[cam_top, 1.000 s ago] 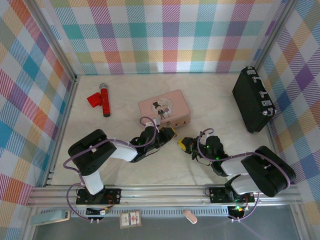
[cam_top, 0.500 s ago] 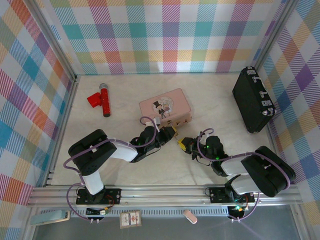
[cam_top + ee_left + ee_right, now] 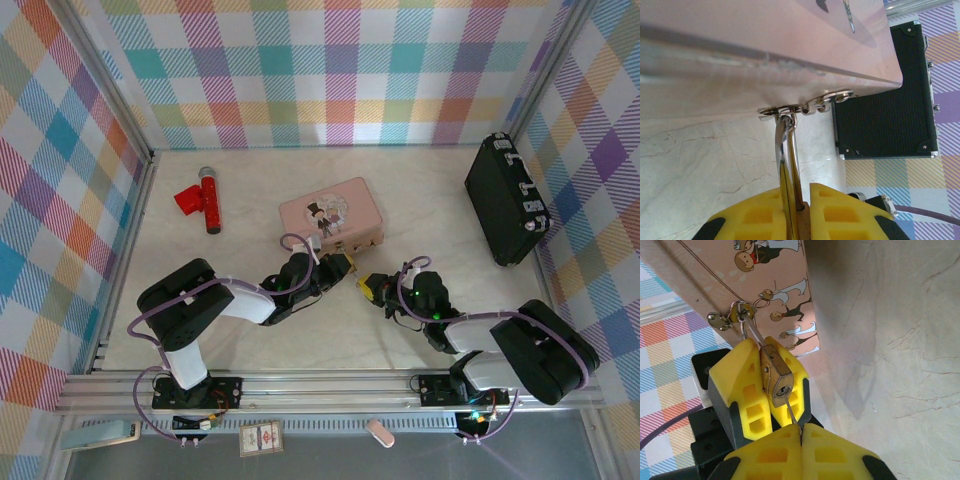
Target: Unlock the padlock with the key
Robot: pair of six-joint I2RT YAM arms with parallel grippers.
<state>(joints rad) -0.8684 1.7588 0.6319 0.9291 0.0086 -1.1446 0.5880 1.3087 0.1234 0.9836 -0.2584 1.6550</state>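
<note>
The small brass padlock (image 3: 776, 375) hangs by its silvery shackle (image 3: 786, 155) from the hasp (image 3: 805, 106) of the pink tin box (image 3: 330, 212). My left gripper (image 3: 799, 192) is shut on the padlock's body, and its yellow fingers (image 3: 740, 377) flank the padlock with the keyhole facing my right wrist camera. My right gripper (image 3: 801, 427) is shut on the thin grey key (image 3: 791, 410). The key's blade reaches up to the keyhole, with its tip at or just inside the slot. In the top view the left gripper (image 3: 340, 268) and right gripper (image 3: 372, 285) meet tip to tip in front of the box.
A black hard case (image 3: 505, 198) lies at the right wall, also behind the box as the black case (image 3: 885, 115). A red microphone-like toy (image 3: 205, 198) lies at the back left. Checked walls enclose the marbled table (image 3: 420, 200).
The right arm has shifted slightly, its gripper tip edging a little to the right. The pink box nudged slightly right. Both grips are unchanged.
</note>
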